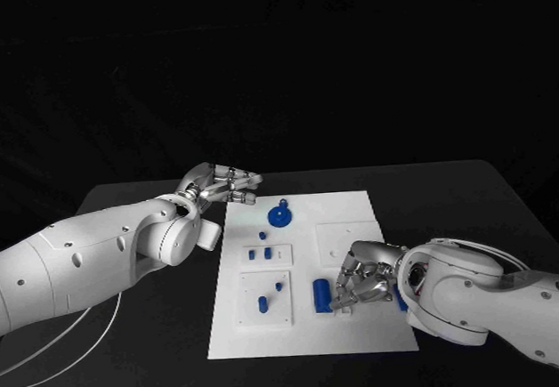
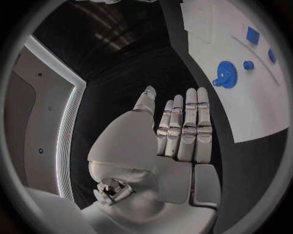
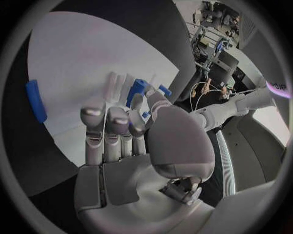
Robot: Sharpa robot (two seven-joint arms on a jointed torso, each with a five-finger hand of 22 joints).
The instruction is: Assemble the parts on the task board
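The white task board (image 1: 314,276) lies in the middle of the black table (image 1: 486,197), lower centre of the head view. The left hand (image 1: 221,184) sits at the board's far left corner, left of centre in the frame, just off the plate's edge; in the left wrist view its fingers (image 2: 186,131) are stretched out straight and side by side, away from the thumb, with nothing in them, over the dark table beside the board. A blue gear (image 1: 280,216) lies on the board near its far edge, just beside that hand, and shows again in the left wrist view (image 2: 226,75) with a small blue round piece (image 2: 248,65) next to it. The right hand (image 1: 367,279) is low over the board's right half, lower right of centre in the head view, fingers bent downward beside a blue cylinder (image 1: 321,295) that stands just to its left. Whether it grips anything I cannot tell: the right wrist view shows its fingers (image 3: 110,131) reaching over the white plate with blue pieces (image 3: 139,90) beyond the fingertips. Small blue parts (image 1: 266,252) stand in the raised white blocks on the board's left half.
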